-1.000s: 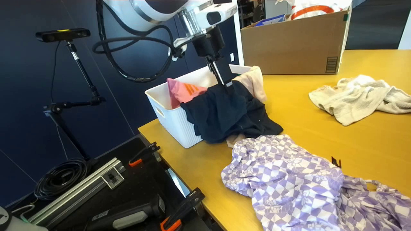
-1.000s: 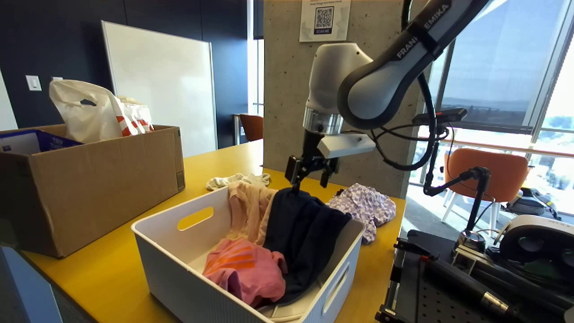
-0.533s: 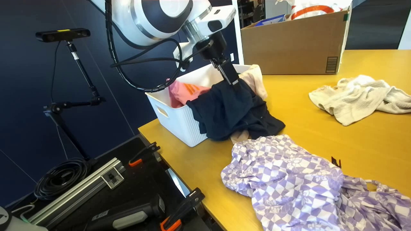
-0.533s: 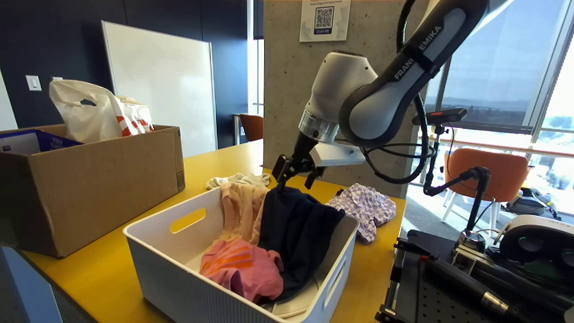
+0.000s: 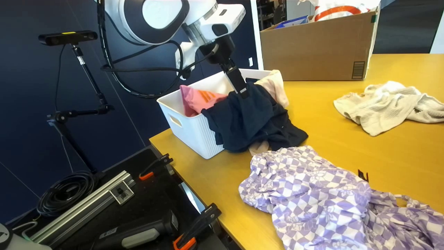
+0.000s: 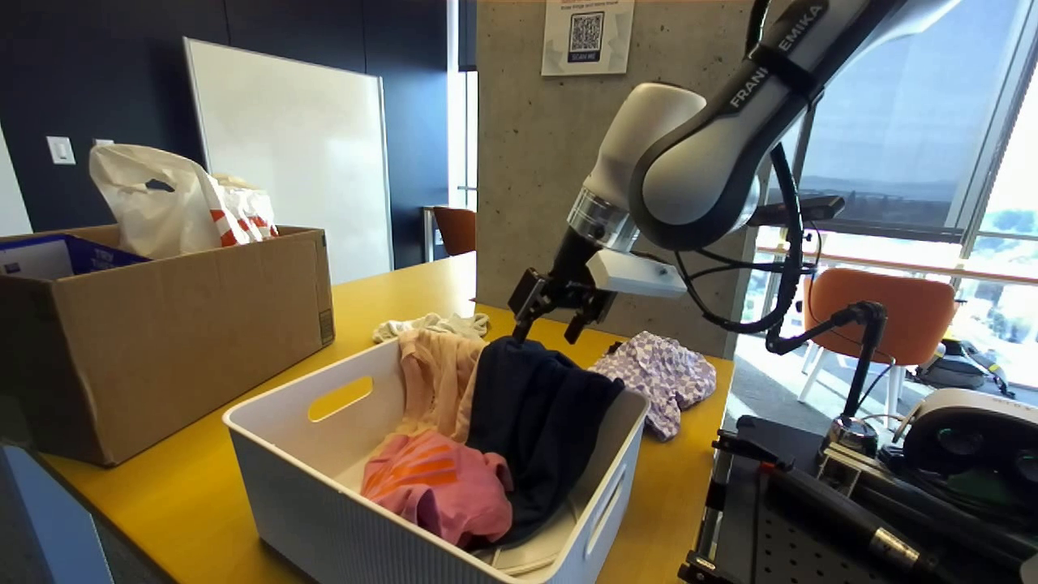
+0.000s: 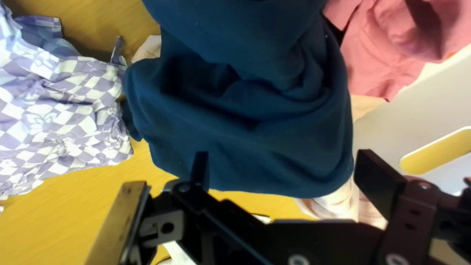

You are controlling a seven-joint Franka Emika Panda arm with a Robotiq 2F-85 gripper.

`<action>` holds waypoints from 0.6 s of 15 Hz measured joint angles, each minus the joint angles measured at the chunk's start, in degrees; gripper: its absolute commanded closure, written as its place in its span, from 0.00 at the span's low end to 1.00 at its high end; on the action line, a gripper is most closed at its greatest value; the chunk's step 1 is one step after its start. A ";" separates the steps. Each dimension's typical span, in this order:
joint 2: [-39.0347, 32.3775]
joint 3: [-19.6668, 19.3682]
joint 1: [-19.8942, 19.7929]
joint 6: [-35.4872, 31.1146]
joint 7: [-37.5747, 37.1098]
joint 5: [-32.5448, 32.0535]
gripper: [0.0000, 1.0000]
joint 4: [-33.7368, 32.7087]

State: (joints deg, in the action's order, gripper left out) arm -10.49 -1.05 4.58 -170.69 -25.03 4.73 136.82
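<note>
My gripper (image 6: 547, 334) is open and tilted, with its fingertips at the top of a navy cloth (image 6: 539, 422). No cloth is clamped. In the wrist view, the fingers of the gripper (image 7: 282, 154) stand apart, with the navy cloth (image 7: 250, 140) beyond and between them; I cannot tell whether a finger touches it. The navy cloth hangs over the rim of a white basket (image 6: 308, 503), partly inside and partly down to the table (image 5: 256, 125). A pink garment (image 6: 438, 487) lies inside the basket. A peach cloth (image 6: 442, 369) drapes over the rim beside the navy cloth.
A purple-and-white checkered garment (image 5: 312, 194) lies on the yellow table (image 5: 312, 132). A cream cloth (image 5: 388, 104) lies farther off. A cardboard box (image 5: 315, 45) with bags stands behind. Black clamps (image 5: 197, 225) sit along the table edge, beside a camera stand (image 5: 86, 80).
The basket and its clothes shifted slightly between the two earlier moments, as the gripper moved and tilted. Since then the gripper has drawn back a little, while the basket and clothes stay put.
</note>
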 measured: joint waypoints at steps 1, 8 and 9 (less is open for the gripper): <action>0.93 0.44 -0.46 -0.44 0.88 2.21 0.00 0.63; 1.25 0.93 -3.37 1.11 2.47 11.45 0.00 -2.25; 0.54 0.94 -3.69 2.14 2.48 12.36 0.00 -3.48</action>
State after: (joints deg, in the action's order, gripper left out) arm -9.94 -0.11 0.89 -168.54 -22.55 17.08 133.34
